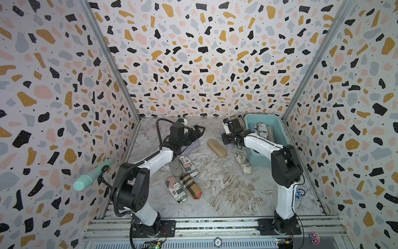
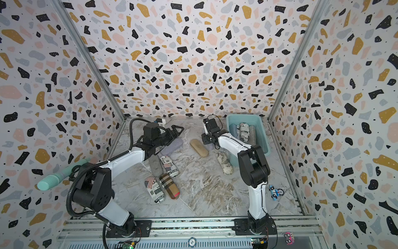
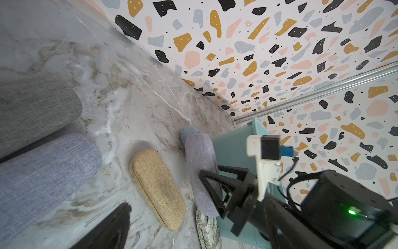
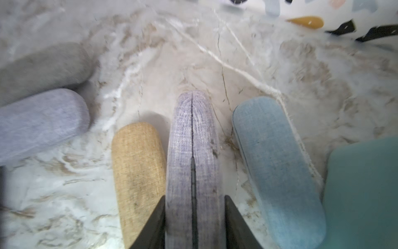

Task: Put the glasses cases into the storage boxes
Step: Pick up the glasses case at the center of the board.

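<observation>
My right gripper is shut on a lilac glasses case, which stands on its edge with the seam facing the camera. The held case lies between a tan case and a blue case, just left of the teal storage box. Inside the box lie a newspaper-print case and a grey one. My left gripper hangs open and empty over the far left of the table, above another lilac case. More cases lie on the table: map-print, two newspaper-print, plaid, grey.
A mint-green ribbed cylinder juts from the left wall beside the left arm. A small toy car lies by the right arm's base. Patterned walls close in the table on three sides, and the box stands in the far right corner.
</observation>
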You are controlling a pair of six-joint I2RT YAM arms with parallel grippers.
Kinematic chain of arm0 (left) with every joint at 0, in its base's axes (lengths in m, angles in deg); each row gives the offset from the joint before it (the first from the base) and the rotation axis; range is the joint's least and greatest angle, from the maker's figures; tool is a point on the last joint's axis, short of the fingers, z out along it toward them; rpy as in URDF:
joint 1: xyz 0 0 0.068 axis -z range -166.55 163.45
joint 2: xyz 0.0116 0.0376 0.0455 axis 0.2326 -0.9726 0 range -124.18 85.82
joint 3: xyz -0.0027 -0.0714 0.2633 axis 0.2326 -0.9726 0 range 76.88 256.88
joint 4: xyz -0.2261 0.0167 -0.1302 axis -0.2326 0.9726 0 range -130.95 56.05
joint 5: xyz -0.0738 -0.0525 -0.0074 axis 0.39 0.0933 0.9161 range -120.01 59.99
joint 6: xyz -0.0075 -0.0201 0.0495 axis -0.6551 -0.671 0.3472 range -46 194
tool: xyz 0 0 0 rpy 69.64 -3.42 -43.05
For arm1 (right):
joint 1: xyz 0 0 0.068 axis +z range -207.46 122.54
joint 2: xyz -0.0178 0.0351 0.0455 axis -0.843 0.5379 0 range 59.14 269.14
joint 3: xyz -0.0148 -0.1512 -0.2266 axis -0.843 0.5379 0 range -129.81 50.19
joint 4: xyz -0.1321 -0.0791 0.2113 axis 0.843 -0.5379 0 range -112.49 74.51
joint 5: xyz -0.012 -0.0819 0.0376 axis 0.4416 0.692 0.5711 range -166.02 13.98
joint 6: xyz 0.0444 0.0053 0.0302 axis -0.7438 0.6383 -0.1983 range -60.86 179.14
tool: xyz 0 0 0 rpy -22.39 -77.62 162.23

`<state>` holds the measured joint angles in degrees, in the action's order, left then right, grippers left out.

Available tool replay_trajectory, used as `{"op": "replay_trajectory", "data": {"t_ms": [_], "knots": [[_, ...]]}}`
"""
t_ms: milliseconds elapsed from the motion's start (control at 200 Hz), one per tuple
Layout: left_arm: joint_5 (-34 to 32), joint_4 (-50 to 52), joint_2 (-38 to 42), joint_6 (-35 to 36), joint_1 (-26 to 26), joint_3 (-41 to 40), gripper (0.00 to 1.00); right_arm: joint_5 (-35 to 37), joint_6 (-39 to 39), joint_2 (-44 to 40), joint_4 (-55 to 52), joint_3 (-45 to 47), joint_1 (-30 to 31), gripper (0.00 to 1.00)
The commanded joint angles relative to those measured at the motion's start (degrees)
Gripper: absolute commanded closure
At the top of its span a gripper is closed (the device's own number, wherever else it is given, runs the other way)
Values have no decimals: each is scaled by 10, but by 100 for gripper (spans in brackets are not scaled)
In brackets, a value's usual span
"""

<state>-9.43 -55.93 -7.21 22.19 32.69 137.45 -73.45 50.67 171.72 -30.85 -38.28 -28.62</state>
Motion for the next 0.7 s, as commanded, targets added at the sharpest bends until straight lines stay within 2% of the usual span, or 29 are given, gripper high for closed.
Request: {"op": "replay_trajectory", "data": {"t_ms": [0, 310, 696], "knots": [[14, -15, 7, 8, 2, 14, 2, 5, 4, -50, -6, -31, 2, 66], [35, -33, 12, 32, 28, 18, 2, 31, 19, -108, -32, -62, -27, 66], [50, -37, 9, 47, 61, 24, 2, 54, 23, -175, -18, -48, -180, 67]]}}
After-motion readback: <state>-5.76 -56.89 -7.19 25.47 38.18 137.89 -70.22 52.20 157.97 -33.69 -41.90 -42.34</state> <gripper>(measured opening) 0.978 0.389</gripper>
